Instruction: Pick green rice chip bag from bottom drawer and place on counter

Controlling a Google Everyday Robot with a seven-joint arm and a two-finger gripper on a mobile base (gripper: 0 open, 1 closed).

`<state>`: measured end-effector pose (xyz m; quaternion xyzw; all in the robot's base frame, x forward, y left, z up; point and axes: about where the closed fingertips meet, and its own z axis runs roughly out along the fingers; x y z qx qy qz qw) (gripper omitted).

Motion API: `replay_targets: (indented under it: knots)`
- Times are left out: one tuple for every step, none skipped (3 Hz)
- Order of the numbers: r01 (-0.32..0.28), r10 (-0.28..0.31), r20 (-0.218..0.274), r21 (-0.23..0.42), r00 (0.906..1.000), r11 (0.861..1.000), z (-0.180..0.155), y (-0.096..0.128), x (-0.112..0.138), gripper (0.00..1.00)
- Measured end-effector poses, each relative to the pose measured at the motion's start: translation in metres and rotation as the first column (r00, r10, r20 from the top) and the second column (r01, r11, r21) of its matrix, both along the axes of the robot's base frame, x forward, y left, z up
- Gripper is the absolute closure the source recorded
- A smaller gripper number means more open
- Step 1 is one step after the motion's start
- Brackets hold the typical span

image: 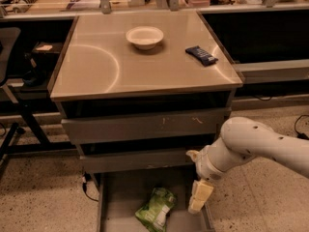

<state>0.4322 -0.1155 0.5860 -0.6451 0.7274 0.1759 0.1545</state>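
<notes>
The green rice chip bag (155, 209) lies on the grey floor of the open bottom drawer (120, 199), near its middle. My gripper (199, 199) hangs at the end of the white arm over the drawer's right side, just right of the bag and slightly above it, not touching it. The beige counter (96, 66) is the top of the cabinet, above the two shallower drawers.
A white bowl (144, 36) and a dark blue bar wrapper (201, 55) sit on the counter. The drawer's thin right wall (207, 220) is next to my gripper. Desks and cables stand behind and to the left of the cabinet, over speckled floor.
</notes>
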Motion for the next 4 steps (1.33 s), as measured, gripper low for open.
replay_targets:
  knots:
    - [-0.007, 0.007, -0.014, 0.002, 0.9999, 1.0, -0.039, 0.011, -0.002, 0.0]
    - [-0.024, 0.024, -0.019, 0.003, 0.9995, 1.0, -0.093, 0.02, 0.006, 0.0]
    - [-0.041, 0.042, -0.073, 0.018, 0.9964, 0.999, -0.164, 0.025, 0.008, 0.0]
    - [-0.041, 0.042, -0.073, 0.018, 0.9964, 0.999, -0.164, 0.025, 0.008, 0.0]
